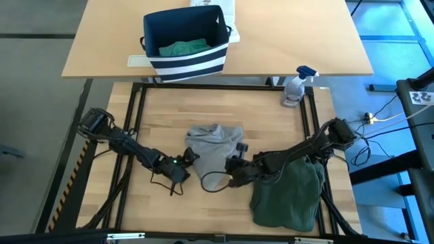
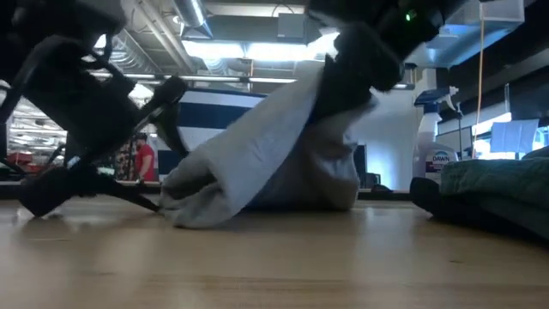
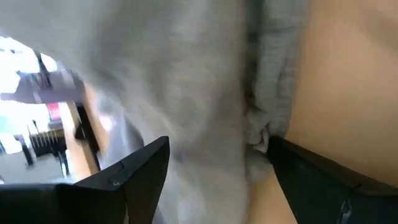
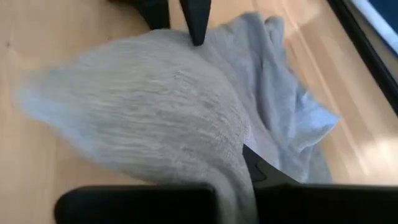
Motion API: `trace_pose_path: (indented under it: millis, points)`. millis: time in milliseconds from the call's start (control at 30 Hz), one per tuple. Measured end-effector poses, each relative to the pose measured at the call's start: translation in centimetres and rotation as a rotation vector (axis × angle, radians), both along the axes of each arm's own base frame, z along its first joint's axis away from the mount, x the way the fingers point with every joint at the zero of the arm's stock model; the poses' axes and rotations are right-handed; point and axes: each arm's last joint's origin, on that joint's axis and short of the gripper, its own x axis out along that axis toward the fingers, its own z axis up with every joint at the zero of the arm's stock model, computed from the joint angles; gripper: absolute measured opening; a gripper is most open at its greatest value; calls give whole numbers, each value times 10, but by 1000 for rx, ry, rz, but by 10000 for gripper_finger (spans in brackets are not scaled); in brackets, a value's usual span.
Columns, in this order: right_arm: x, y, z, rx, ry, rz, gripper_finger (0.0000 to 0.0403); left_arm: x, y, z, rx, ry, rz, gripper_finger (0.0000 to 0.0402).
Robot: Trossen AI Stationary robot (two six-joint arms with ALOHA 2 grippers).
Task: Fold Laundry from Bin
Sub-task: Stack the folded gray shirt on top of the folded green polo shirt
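A light grey garment (image 1: 213,144) lies bunched in the middle of the table. My right gripper (image 1: 236,165) is shut on its near right part and holds that part raised. My left gripper (image 1: 184,163) is open at the garment's near left edge, with grey cloth (image 3: 205,93) between its spread fingers. A dark green garment (image 1: 288,193) lies folded flat at the near right. The navy bin (image 1: 184,42) with white stripes stands on the far table, with teal-green cloth (image 1: 182,49) inside it. My right gripper pinches a gathered bunch of the grey cloth (image 4: 239,146) between its two fingers, coming slanting down from the right. That part is lifted (image 2: 330,94). The cloth slopes down from it, and its lower part (image 2: 202,206) rests on the table. My left gripper's open fingers (image 3: 134,168) straddle the grey cloth; whether they touch it I cannot tell.
A spray bottle (image 1: 296,87) stands at the table's far right corner. A black frame (image 1: 135,122) runs around the work surface. A black cable (image 1: 210,181) loops out from my right gripper's wrist over the grey cloth. Bare wood (image 1: 203,210) shows at the near centre.
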Motion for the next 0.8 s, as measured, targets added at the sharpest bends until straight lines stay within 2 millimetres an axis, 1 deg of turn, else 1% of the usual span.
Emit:
trace_pose_path:
  millis: [100, 200, 367, 533, 667, 800]
  points:
    - [-2, -1, 8, 9, -21, 0, 6, -9, -1, 4, -5, 18, 48, 284]
    - [-3, -1, 11, 13, -31, -1, 6, -16, -8, 8, -4, 33, 5, 284]
    - [-1, -5, 11, 29, -29, -5, 6, -17, -14, 10, 2, 61, -27, 284]
    - [0, -7, 11, 38, -24, -5, 6, -22, -19, 16, -3, 58, -10, 284]
    - [2, -12, 11, 60, -16, -2, 6, -25, -24, 25, -69, 30, 4, 284]
    - [3, -15, 11, 69, -16, -3, 5, -30, -25, 28, -100, 38, 33, 284]
